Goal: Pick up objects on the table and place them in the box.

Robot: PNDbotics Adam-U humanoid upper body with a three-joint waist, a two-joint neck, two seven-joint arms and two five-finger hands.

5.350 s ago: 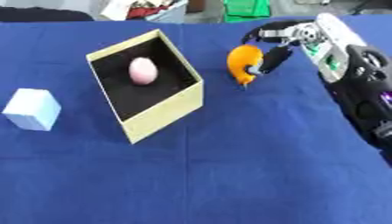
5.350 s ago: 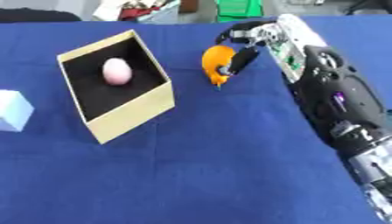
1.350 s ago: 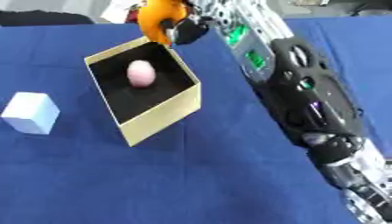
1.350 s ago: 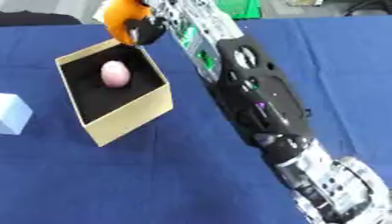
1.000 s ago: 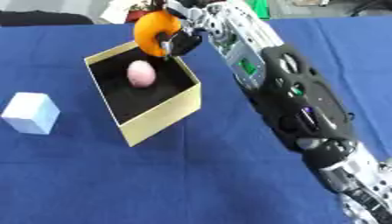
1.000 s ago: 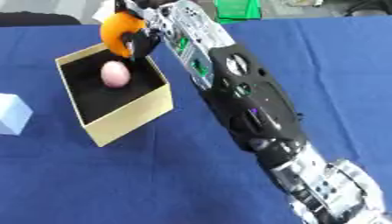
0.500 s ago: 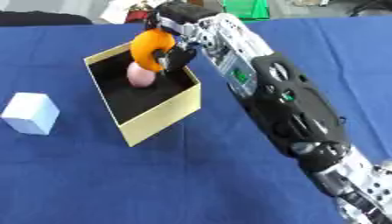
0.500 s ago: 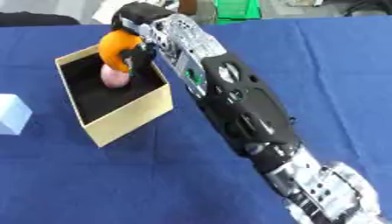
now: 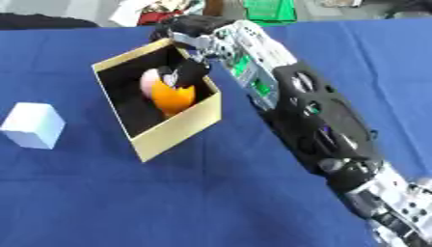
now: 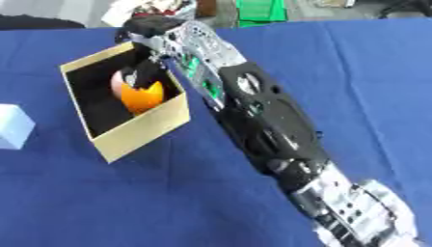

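Two things sit in the box (image 9: 173,137) right now: your right hand (image 9: 187,73) is reaching inside with fingers curled around the orange ball (image 9: 173,98), and a pink egg-shaped thing (image 9: 151,81) is tucked just behind it. Well off to its left sits a pale blue cube (image 9: 33,125).

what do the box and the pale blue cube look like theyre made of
The box looks like matte tan cardboard: thin straight walls, flat black lining. The pale blue cube looks like matte foam or plastic: plain faces, no shine, slightly soft edges. Neither can be settled by look alone.
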